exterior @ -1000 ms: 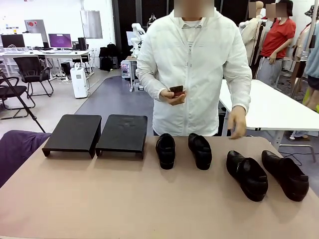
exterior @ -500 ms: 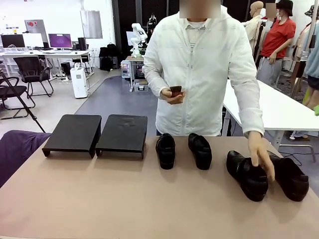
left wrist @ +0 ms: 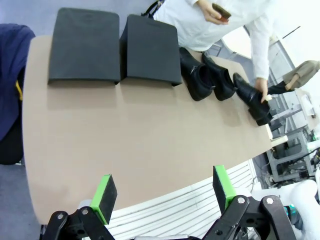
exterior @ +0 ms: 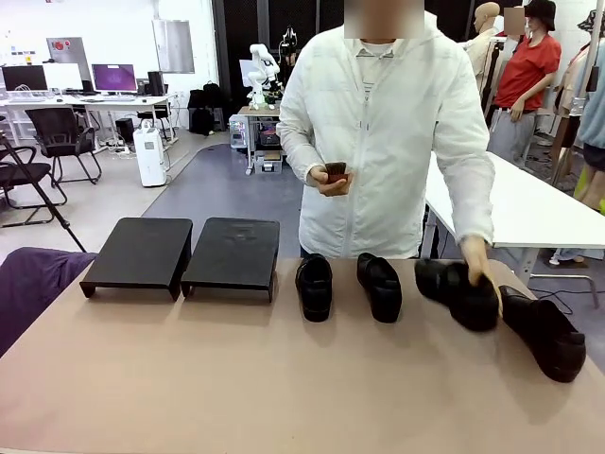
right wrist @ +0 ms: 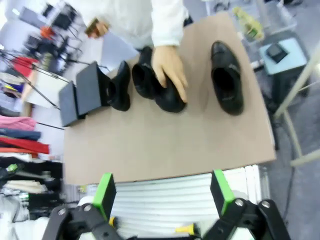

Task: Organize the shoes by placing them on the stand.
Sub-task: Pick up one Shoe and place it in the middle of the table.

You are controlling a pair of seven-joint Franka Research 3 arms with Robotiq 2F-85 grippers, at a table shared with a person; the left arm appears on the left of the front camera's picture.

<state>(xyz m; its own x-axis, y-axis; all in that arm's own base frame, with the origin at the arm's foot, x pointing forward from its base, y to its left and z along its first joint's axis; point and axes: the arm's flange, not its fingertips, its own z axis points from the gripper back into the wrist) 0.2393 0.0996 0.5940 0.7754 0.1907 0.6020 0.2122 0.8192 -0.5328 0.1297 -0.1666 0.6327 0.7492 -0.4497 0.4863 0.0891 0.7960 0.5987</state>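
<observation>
Two matte-black platforms make up the stand [exterior: 142,248] [exterior: 232,251] at the far left of the table. To their right, two glossy black shoes [exterior: 314,284] [exterior: 379,284] stand side by side. A person's hand [exterior: 477,260] grips a third shoe [exterior: 458,291] just right of them. The fourth shoe [exterior: 544,333] lies at the far right. In the left wrist view, my left gripper [left wrist: 163,192] is open, high over the near table edge, far from the stand [left wrist: 149,49]. In the right wrist view, my right gripper [right wrist: 162,191] is also open, well back from the held shoe [right wrist: 167,97].
The person stands at the far side and holds a small dark object [exterior: 334,172] in the other hand. A dark purple cloth [exterior: 33,284] lies off the table's left edge. A white table [exterior: 529,208] stands behind at the right. The near half of the tabletop [exterior: 236,378] is bare.
The person's hand came down onto the third shoe, took hold of it and moved it back and left, closer to the middle pair. My right gripper has moved sideways; the left has not moved.
</observation>
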